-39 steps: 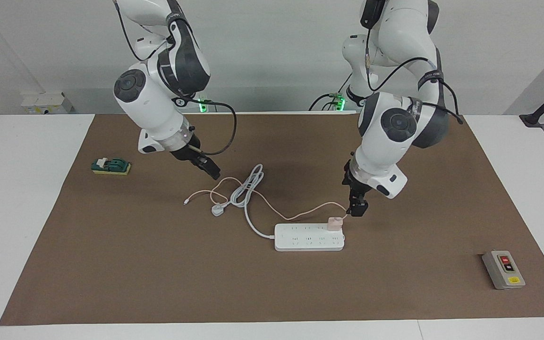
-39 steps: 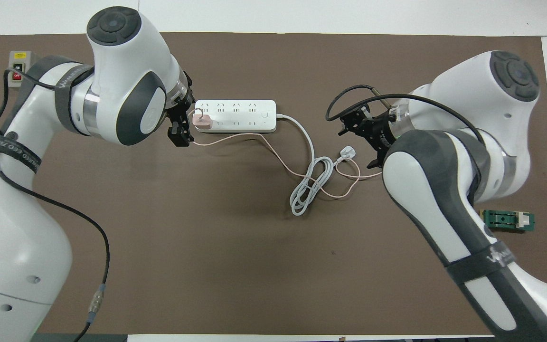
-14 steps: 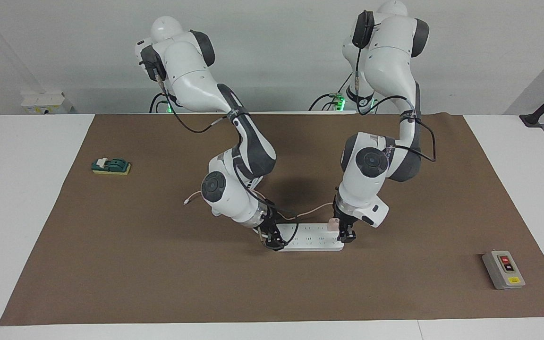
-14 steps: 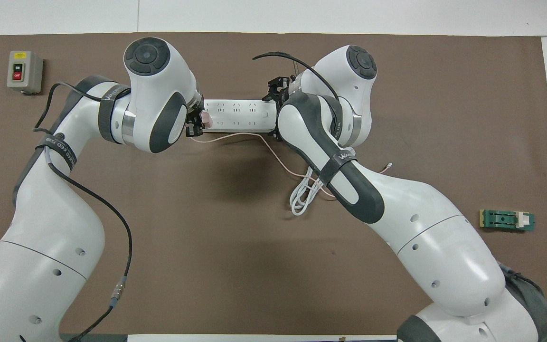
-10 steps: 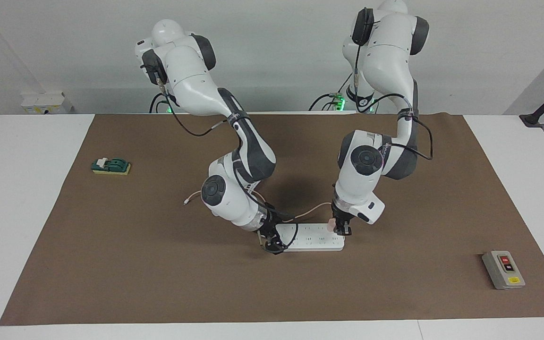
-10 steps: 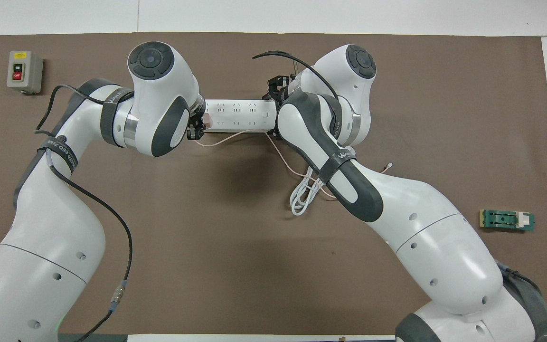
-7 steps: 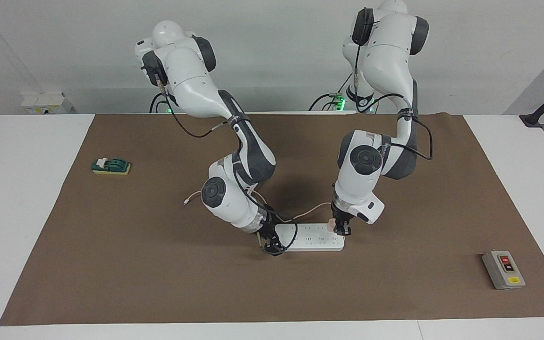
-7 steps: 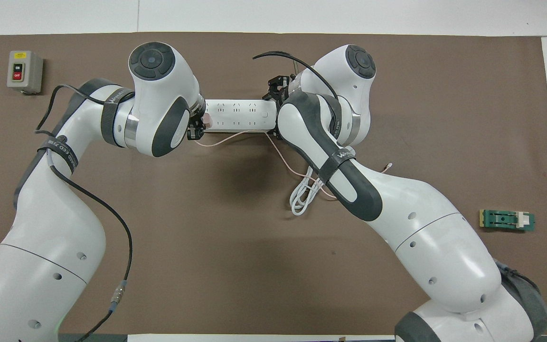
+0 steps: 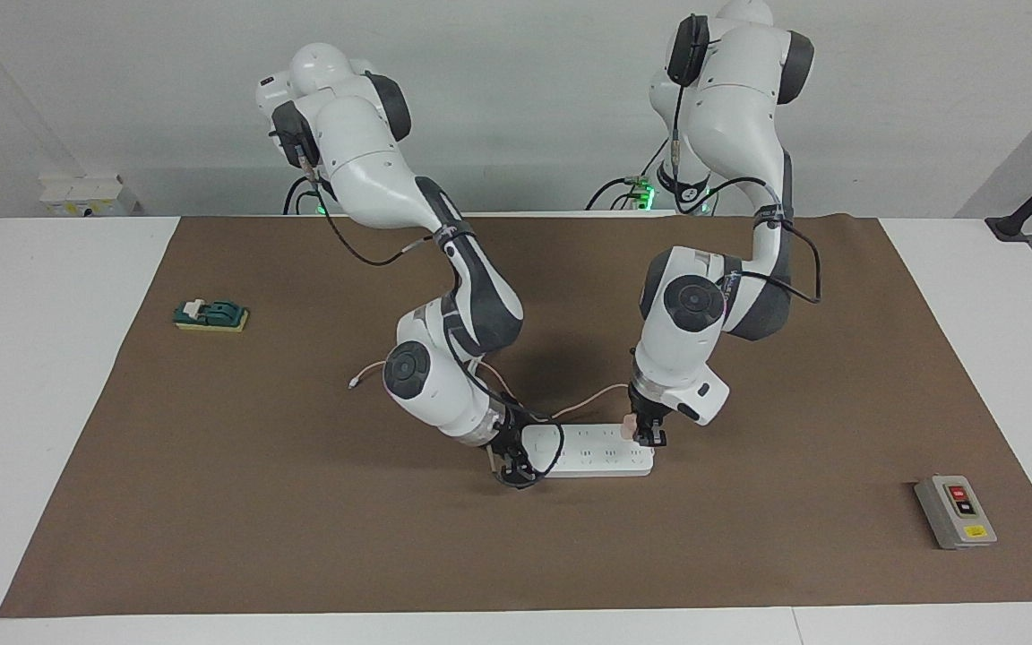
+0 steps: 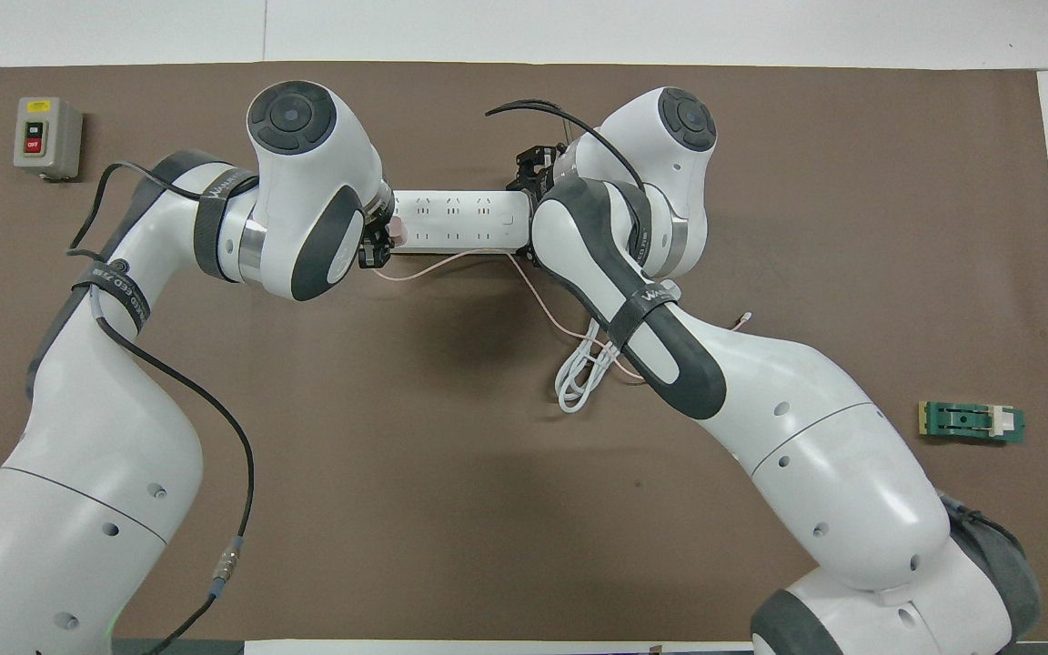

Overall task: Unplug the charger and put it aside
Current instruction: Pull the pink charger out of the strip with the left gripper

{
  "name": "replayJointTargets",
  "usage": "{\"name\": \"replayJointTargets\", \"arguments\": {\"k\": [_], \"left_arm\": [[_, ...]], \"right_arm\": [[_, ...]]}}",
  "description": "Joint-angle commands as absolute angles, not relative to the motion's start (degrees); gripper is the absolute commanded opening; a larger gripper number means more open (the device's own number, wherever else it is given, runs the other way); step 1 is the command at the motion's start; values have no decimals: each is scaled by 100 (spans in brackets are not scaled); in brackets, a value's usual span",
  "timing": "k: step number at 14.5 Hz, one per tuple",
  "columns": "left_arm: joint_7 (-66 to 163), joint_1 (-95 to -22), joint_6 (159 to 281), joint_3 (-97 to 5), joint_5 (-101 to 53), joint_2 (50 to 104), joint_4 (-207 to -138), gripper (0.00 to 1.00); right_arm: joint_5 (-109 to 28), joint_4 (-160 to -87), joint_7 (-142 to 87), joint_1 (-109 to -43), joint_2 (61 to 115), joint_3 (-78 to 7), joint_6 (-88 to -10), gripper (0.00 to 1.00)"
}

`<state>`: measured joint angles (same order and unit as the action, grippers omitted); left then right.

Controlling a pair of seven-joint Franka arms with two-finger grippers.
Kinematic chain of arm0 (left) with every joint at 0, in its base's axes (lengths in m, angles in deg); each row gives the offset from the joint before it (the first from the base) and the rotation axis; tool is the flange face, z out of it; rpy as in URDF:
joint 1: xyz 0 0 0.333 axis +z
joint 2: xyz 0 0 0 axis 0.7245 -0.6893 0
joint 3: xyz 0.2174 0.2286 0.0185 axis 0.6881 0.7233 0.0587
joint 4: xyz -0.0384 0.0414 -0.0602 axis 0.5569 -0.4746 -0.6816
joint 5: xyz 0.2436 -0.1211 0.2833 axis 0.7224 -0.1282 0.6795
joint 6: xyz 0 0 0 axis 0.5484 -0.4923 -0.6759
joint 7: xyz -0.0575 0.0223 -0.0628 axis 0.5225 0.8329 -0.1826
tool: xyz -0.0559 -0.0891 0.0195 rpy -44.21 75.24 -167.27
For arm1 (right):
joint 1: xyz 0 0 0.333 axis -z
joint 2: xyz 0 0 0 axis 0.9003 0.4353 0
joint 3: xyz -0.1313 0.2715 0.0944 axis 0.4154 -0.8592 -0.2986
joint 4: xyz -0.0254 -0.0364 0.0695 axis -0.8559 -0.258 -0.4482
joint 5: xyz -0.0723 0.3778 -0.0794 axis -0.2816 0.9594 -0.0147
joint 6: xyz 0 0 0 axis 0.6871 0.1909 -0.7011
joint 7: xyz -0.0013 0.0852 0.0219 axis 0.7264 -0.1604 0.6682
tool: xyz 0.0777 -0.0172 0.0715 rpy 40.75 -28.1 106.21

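Note:
The pale-pink charger point(image 9: 628, 428) sits plugged into the white power strip point(image 9: 592, 448) at the strip's end toward the left arm's end of the table. Its thin pink cable point(image 9: 588, 397) runs toward the robots. My left gripper point(image 9: 650, 436) is down at the charger, right against it. My right gripper point(image 9: 513, 466) is down at the strip's cord end. In the overhead view the charger point(image 10: 394, 234) peeks out beside the left gripper point(image 10: 375, 246), and the right arm covers most of the right gripper point(image 10: 529, 182) and the cord end of the strip point(image 10: 460, 221).
The strip's thick white cord lies coiled point(image 10: 583, 373) nearer to the robots, partly under the right arm. A grey switch box point(image 9: 955, 511) sits toward the left arm's end. A green block point(image 9: 210, 315) sits toward the right arm's end. A brown mat point(image 9: 301, 537) covers the table.
Both arms have come down from above the table onto the power strip, the left at the charger, the right at the cord end. In the last half second almost nothing moved.

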<state>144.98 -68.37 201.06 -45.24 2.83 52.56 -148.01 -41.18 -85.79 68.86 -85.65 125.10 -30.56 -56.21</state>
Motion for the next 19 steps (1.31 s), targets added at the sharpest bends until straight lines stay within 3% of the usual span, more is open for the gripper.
{"name": "replayJointTargets", "arguments": {"k": [1, 6, 11, 15, 16, 18, 19], "left_arm": [[14526, -6875, 20400, -4456, 442, 5271, -14862, 0], [14517, -6761, 19821, -4447, 381, 5280, -14326, 0], [14351, -6428, 19522, -4464, 320, 5947, -14352, 0], [13211, -5945, 18592, -4491, 74, 6447, -14361, 0], [12807, -5831, 18337, -4456, -31, 6605, -14370, 0], [11999, -5392, 17827, -4482, -76, 6808, -14370, 0], [11525, -5146, 17625, -4491, -94, 6905, -14370, 0]], "right_arm": [[-4241, -8408, 6868, -8591, 12677, -3065, -5790, 37], [-4241, -8417, 6868, -8591, 12677, -3065, -5790, 37], [-4250, -8417, 6868, -8591, 12677, -3065, -5790, 37], [-4267, -8426, 6833, -8591, 12668, -3065, -5825, 39], [-4259, -8426, 6842, -8591, 12668, -3065, -5826, 51], [-4258, -8426, 6894, -8591, 12651, -3065, -5817, 94], [-4250, -8417, 6886, -8591, 12616, -3056, -5808, 100]]}}
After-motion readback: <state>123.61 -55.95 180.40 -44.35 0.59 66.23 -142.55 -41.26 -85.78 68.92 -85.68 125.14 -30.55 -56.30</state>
